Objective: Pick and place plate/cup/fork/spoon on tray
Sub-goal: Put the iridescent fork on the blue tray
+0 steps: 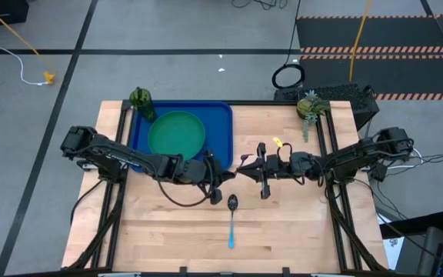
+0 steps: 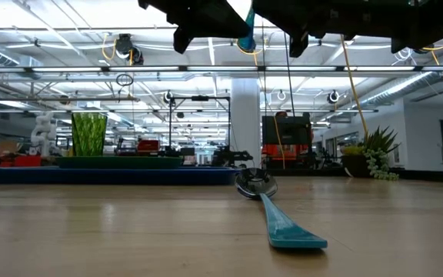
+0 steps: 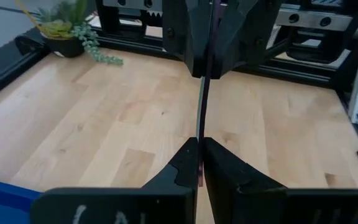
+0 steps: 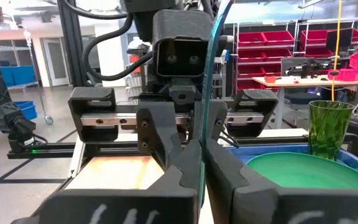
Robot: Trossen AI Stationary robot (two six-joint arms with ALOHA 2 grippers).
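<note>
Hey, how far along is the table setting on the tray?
Done: the plate and the cup sit on the tray. In hand: the fork, pinched in mid-air between the left tool and the right tool, both shut on it. Left: the fork must reach the tray, and the spoon lies on the table.

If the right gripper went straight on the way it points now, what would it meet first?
The left gripper, facing it nearly tip to tip. The right gripper's jaws pinch the fork that stands between them, so hardly any free way seems left.
</note>
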